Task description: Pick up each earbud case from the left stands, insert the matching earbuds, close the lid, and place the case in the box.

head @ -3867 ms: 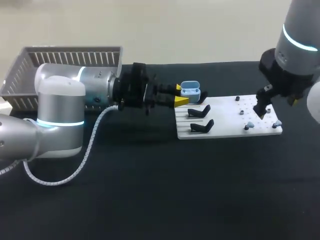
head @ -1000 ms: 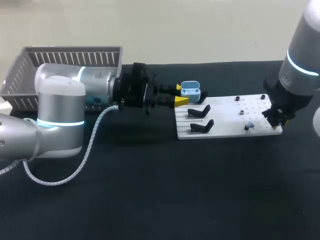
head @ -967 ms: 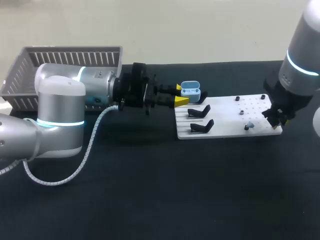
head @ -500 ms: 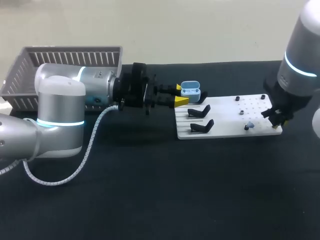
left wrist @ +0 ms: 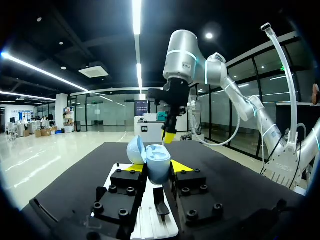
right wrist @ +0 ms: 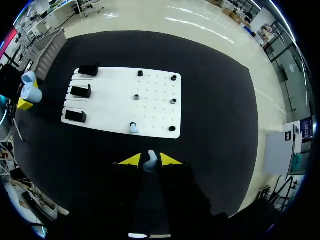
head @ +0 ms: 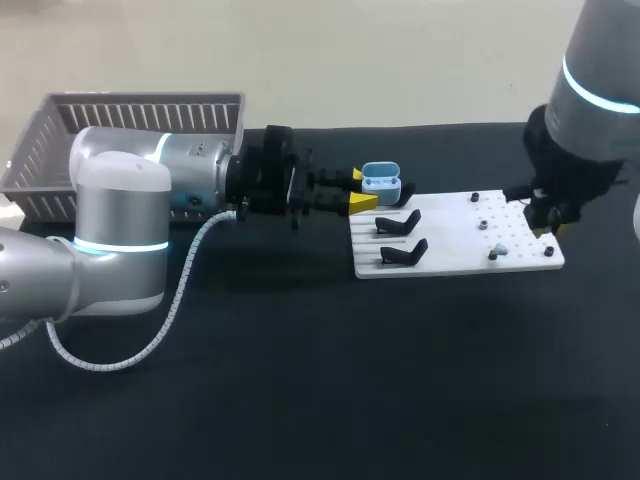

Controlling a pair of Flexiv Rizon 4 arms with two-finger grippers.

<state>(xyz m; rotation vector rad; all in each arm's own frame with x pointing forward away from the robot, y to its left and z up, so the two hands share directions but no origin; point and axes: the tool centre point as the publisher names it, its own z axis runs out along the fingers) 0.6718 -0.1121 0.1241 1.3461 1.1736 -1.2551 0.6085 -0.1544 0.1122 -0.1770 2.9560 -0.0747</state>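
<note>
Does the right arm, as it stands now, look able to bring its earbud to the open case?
Probably yes. The case sits lid-open in the left gripper, beside the white board; only low black stands lie between it and the right gripper, shut on the earbud.

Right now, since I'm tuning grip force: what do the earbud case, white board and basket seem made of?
Earbud case: likely smooth pale-blue plastic; soft sheen on its rounded shell. White board: matte plastic or painted sheet, I'd guess; flat, even, with a hole grid. Basket: grey slatted walls, probably moulded plastic, possibly coated metal.
</note>
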